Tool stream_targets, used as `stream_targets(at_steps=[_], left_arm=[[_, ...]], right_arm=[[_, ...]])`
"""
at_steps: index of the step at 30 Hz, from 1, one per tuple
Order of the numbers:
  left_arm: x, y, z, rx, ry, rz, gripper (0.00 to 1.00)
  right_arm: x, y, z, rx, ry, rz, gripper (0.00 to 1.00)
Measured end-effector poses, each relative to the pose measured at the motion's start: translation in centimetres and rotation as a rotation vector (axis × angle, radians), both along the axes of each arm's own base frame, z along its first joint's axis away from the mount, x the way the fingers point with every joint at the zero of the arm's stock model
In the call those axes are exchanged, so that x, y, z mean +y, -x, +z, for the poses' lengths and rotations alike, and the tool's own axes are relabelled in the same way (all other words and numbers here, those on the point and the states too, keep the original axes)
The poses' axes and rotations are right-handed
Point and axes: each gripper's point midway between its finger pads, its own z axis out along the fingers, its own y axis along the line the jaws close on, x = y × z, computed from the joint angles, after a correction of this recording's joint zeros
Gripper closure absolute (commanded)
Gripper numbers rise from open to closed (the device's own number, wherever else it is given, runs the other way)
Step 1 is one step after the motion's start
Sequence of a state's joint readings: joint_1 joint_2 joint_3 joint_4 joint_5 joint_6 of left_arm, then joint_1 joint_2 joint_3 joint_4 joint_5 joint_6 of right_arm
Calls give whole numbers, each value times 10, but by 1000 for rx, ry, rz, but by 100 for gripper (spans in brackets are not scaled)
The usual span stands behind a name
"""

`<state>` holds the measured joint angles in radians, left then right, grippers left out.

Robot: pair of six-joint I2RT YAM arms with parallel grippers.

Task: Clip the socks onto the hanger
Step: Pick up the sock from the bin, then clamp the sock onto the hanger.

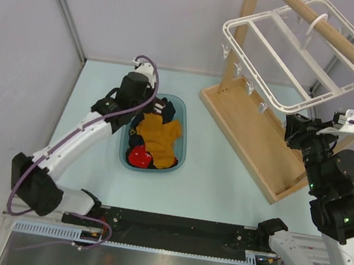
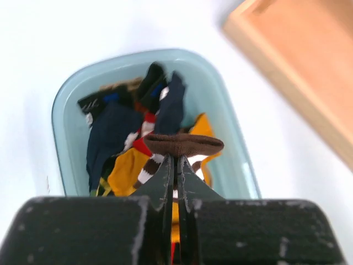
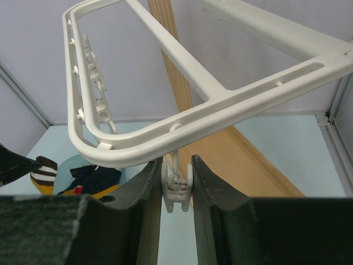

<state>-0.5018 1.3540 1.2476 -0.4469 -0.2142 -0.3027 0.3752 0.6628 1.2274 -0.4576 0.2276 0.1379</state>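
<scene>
**Sock cuff pinched over the tub, clip gripped at the hanger**

Left end effector [image 2: 177, 161] is clenched on the dark, white-striped cuff of a mustard sock [image 2: 183, 144], just above the blue tub [image 2: 62, 113] on the desk [image 1: 221, 191]. The cuff lies crosswise to the fingers, and the rest trails down toward the tub. The hanger [image 1: 287, 102] hangs higher and well off to the right on the wooden rack [image 1: 255, 140], so the right arm is far nearer. Right end effector [image 3: 176, 163] grasps one dangling clip [image 3: 176, 193] under the frame's near edge. Whether the clip's mouth is pressed open is hard to tell. The sock's foot is hidden behind the left fingers, among navy socks [image 2: 110, 132].
</scene>
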Motion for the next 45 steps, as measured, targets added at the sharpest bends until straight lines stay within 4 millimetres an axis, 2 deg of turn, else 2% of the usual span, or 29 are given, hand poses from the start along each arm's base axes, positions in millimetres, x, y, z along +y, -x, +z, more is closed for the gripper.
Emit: stream_targets(at_steps=[4,6,14,18,21,28,36,45], left_arm=[[-13,16,28,-117,46,-120,100],[-29,27,38,-175,52,-204,100],[-128,81,94,-400,194,-567,100],[-167,92,118,-472,266,-649,100],[-196,98,126,-506,310,-695,100],[-257,110,133,-540,391,-786,100],[-287,115,147,-556,483,-817,100],[-295,125,167,-566,563,-832,100]], right_arm=[[1,0,0,-1,1,8,100],[3,1,1,-3,1,19,100],[13,3,6,-24,-1,74,100],[16,4,7,-29,-5,94,100],[19,5,9,-34,-12,108,100],[25,7,12,-45,-26,146,100],[36,11,19,-74,-24,212,100],[41,13,19,-75,-20,241,100]])
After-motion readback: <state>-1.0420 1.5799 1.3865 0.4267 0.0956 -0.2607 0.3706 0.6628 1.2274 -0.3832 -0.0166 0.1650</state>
